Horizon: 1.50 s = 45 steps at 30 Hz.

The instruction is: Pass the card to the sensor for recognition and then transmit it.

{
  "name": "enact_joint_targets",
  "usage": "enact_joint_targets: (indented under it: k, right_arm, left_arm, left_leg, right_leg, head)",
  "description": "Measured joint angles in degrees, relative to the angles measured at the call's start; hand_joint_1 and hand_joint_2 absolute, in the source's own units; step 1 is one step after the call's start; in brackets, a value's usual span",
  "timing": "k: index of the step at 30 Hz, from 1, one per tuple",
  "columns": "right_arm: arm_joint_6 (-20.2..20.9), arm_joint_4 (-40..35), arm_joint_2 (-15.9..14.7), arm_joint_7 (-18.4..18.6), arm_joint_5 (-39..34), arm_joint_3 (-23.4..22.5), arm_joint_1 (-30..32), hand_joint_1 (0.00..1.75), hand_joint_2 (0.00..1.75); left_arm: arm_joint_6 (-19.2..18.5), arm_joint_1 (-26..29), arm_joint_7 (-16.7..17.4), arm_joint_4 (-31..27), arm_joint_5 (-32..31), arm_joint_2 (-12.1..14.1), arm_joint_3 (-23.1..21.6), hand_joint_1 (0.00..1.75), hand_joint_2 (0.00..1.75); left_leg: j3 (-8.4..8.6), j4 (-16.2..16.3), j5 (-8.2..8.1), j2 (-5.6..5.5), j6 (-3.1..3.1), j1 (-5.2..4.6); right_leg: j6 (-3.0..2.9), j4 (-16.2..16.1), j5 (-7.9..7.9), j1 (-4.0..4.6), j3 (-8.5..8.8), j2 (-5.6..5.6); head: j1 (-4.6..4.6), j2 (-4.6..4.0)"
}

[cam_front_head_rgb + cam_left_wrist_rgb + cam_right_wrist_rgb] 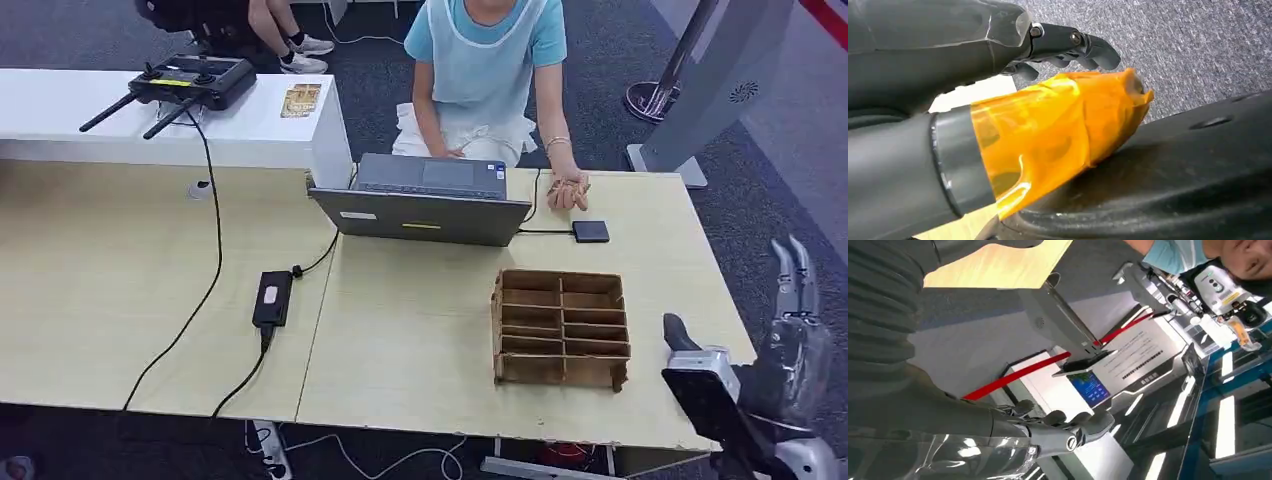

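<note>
A small black sensor pad [590,231] lies on the pale wooden table [420,340], wired to the laptop [430,200]. Just behind it a person's hand [567,190] rests on the table with something small and tan under the fingers; I cannot tell if it is the card. My right hand [790,300] is raised off the table's right edge, fingers straight and apart, holding nothing; in the right wrist view its fingers [1068,432] are bare. My left hand [1048,100], its thumb wrapped in orange tape, hangs over grey carpet and holds nothing.
A brown compartmented wooden box [560,328] stands to the left of my right hand, in front of the sensor. A power brick [272,298] and cables cross the table's middle. A white counter [150,125] at the far left carries a black remote controller [190,82]. The person sits behind the laptop.
</note>
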Motion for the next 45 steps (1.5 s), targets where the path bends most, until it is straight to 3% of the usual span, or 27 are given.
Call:
enact_joint_targets:
  k: [5,13,21,30,38,45]
  right_arm:
    - [-2.5,-0.8,-0.3,2.2,7.8,0.0,1.5,0.0,1.75]
    - [-6.9,-1.0,-2.1,10.7,23.5,1.6,4.5,0.0,1.75]
    - [-7.0,-1.1,-4.3,15.3,29.4,3.6,6.0,0.0,1.75]
    - [0.7,-0.5,-11.3,22.1,33.9,8.8,8.3,0.0,1.75]
    - [5.4,0.2,-16.6,23.1,31.0,12.4,9.6,0.0,1.75]
    - [8.1,1.3,-19.2,23.1,29.3,14.6,9.1,0.0,1.75]
  left_arm:
    - [0.0,0.0,0.0,0.0,0.1,0.0,0.0,0.0,0.0]
    - [0.0,0.0,0.0,0.0,0.9,0.0,0.0,0.0,0.0]
    - [0.0,0.0,0.0,0.0,1.1,-0.1,0.0,0.0,0.0]
    - [-0.1,0.0,0.0,0.0,2.4,-0.1,0.0,0.0,0.0]
    - [-0.2,0.0,-0.1,0.0,3.0,-0.1,-0.1,0.0,0.0]
    - [-0.4,0.0,-0.2,0.0,3.1,-0.1,-0.2,0.0,0.0]
  left_leg:
    - [-0.01,0.0,0.0,0.0,0.0,-0.01]
    - [-0.01,0.0,-0.01,0.0,0.0,0.0]
    - [0.0,0.0,0.0,0.01,0.0,-0.01]
    - [0.0,0.0,-0.03,0.02,0.03,-0.02]
    - [0.0,0.0,-0.02,0.03,0.03,-0.02]
    - [0.0,0.0,-0.02,0.03,0.03,-0.02]
  right_leg:
    - [0.0,0.0,0.0,0.0,0.0,0.0]
    - [0.0,0.0,0.0,0.0,-0.01,-0.01]
    - [0.0,0.0,0.0,0.0,0.01,0.01]
    - [0.0,0.0,0.0,-0.02,0.0,0.02]
    - [0.0,0.0,0.0,-0.02,-0.01,0.02]
    - [0.0,0.0,0.0,-0.01,0.0,0.02]
  head:
    - [0.0,0.02]
    - [0.02,0.02]
    - [0.0,0.0]
    - [0.0,0.0]
    - [0.0,0.02]
    - [0.0,0.0]
